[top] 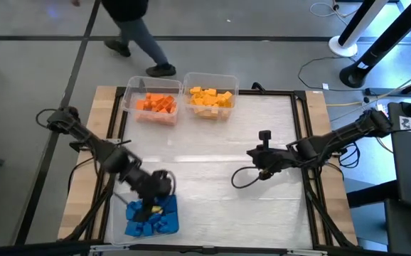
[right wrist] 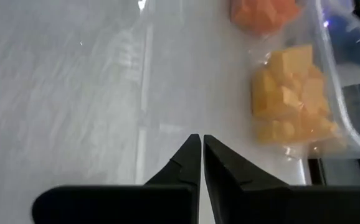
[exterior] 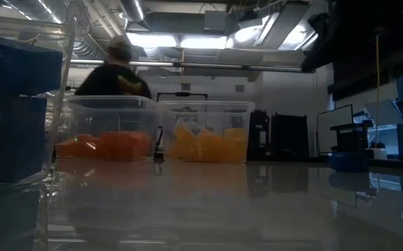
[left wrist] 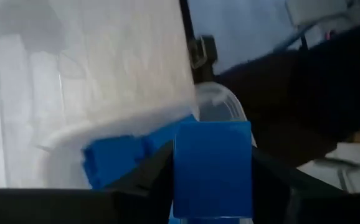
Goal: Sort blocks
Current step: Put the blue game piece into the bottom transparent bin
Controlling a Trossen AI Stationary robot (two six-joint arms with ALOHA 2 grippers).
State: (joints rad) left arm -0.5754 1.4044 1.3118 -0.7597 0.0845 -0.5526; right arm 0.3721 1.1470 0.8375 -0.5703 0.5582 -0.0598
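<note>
Left end effector [top: 151,206] sits directly above the near-left bin [top: 118,229] holding the blue blocks [top: 152,222], fingers clamped on one blue block [left wrist: 212,168]. In the left wrist view the block fills the gap between the two dark fingers [left wrist: 147,182], with the bin's clear rim and more blue pieces just beyond it. The relation that matters: the held block lies straight over the blue pile, so the coming move is, by my reading, a short drop and release — no sideways travel needed. The block looks roughly square from this angle; I cannot tell a long axis.

Right end effector [top: 265,142] waits over bare bench near the middle, well apart from the blue bin, its fingertips pressed together on nothing (right wrist view). The left arm is plainly the nearer one.

Sorting looks close to done: orange blocks [top: 156,104] and yellow blocks [top: 210,97] fill two clear bins side by side at the far edge from the blue bin, and I see one loose blue block on the bench [top: 227,149].

Surface — pale, glossy, reflective in the low view. Room: a person [top: 131,32] walks on the grey floor beyond the orange bin; cables and a stand base lie off to the right.
</note>
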